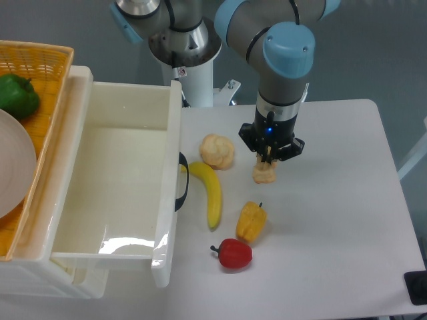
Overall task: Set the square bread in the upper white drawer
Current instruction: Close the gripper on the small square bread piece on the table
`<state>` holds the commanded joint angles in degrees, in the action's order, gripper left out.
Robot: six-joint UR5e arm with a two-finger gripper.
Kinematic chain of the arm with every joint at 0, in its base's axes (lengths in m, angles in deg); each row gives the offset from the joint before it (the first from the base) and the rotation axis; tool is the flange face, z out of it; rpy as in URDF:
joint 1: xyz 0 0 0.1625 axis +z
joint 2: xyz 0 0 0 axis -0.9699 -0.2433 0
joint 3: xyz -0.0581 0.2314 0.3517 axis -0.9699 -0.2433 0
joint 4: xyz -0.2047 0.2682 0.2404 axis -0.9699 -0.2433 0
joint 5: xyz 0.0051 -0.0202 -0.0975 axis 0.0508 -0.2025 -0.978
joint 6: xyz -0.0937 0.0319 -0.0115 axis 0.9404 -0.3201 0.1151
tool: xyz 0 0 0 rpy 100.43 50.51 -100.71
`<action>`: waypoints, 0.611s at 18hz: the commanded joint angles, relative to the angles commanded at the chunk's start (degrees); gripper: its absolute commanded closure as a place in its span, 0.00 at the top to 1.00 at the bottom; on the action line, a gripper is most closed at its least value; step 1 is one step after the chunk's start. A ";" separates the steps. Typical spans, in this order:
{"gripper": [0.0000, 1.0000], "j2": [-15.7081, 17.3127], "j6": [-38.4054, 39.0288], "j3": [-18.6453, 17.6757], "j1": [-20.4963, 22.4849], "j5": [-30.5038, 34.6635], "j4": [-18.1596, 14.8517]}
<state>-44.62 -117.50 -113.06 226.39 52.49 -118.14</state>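
Square bread [264, 173]: light tan, upright above the white table [333, 220], right of the round bun [218, 151]; its top sits between the fingers of the hand [266, 159], which are closed on it. Upper white drawer [100, 167]: pulled open at left, dark handle [183, 181] facing the banana [209, 192]. Yellow pepper [251, 221] and red pepper [233, 253] lie in front. Woven basket [37, 67], far left, holds a green pepper [17, 95] and a white plate [13, 167].

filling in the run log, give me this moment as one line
phase: holding bread aloft | gripper: closed on square bread | bread: held in the air | upper white drawer: open, nothing visible inside | next: likely carry and place
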 joint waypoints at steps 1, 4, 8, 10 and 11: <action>0.15 0.00 0.26 -0.26 -0.26 0.26 0.09; 0.15 -0.09 0.53 0.26 0.00 -0.17 0.17; 0.15 -0.18 0.53 0.70 0.09 -0.26 0.00; 0.15 -0.09 0.53 0.70 0.26 -0.26 -0.09; 0.15 0.00 0.53 0.88 0.44 -0.35 -0.09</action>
<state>-44.62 -116.97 -112.18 226.82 52.14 -118.23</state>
